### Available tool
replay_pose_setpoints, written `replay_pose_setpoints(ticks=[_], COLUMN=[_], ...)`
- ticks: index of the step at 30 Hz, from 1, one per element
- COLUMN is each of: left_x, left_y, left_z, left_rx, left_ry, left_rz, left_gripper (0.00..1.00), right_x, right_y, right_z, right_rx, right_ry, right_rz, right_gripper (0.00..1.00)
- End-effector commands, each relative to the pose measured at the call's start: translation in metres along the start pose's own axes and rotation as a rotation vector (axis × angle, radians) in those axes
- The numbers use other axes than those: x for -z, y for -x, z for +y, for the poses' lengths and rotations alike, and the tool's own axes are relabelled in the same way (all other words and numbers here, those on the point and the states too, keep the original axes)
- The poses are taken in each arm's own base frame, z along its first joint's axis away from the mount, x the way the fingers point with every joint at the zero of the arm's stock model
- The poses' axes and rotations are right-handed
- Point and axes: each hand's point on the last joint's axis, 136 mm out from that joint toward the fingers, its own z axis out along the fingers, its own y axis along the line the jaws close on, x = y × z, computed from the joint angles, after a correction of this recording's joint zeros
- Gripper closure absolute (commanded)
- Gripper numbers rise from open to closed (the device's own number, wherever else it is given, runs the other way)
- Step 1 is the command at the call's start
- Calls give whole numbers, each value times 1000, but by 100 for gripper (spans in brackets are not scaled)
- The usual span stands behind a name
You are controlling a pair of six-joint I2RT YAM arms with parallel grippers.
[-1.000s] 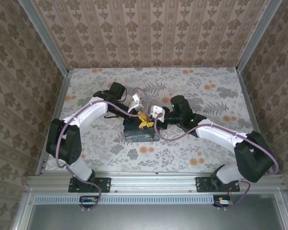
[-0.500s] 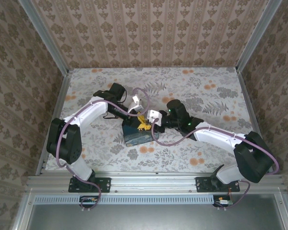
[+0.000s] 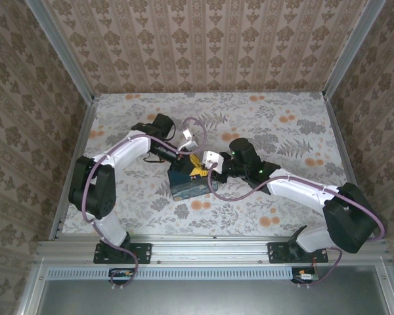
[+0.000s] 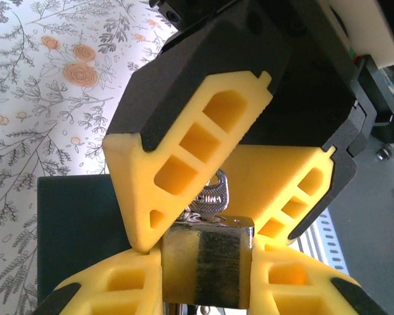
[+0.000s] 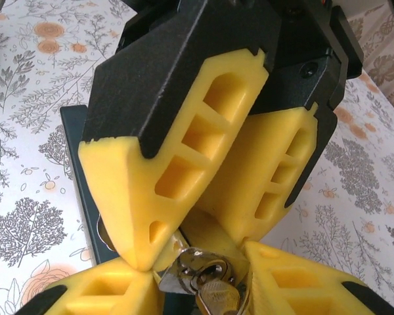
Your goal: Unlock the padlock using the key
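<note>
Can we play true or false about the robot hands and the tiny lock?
1. The left end effector pinches the padlock between its yellow fingers. True.
2. The key lies alone on the table. False: the right end effector is closing around it, right at the padlock's top.
3. The table is plain white. False: it is printed with flowers and leaves.
4. A dark blue box sits below where the two end effectors meet. True.

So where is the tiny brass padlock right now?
In the left wrist view, the small brass padlock sits bottom centre, pinched in the left gripper, with the silver key directly above it between the right gripper's open fingers.
</note>
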Motion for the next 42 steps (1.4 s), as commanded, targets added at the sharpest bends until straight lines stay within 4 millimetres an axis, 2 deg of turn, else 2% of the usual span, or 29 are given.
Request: replay_pose_setpoints(ticks=[1,7,10,20,28,31,34,35,37,42], left_x=[2,12,30,56,71,85,93,95,101,112], left_y=[24,29,32,30,15,14,11,9,0,-16], left_z=[25,23,28,35,55,70,74,74,81,89], left_rx=[-99,-135,-139,-100,-37,17,47,58,99,205], left_ry=[66,108,149,226,478,629,710,726,794,897], left_rz=[-37,-47,-79,-124,-145,-189,-238,-251,-255,-249], left_gripper=[72,58,54,55,57,60,62,61,61,61], right_x=[-7,-12,-12,-11,-13,-14,-15,-15,-14,-5], right_y=[30,8,3,-2,-10,-12,-12,-11,-9,3], right_z=[19,23,23,27,8,-2,-12,-14,-15,-15], right_rx=[1,-44,-63,-93,-138,-204,-281,-300,-320,-301], right_ry=[117,130,129,152,87,79,75,79,97,115], right_rz=[-93,-16,-2,21,77,91,88,87,85,68], right_gripper=[66,64,64,66,67,72,83,84,82,66])
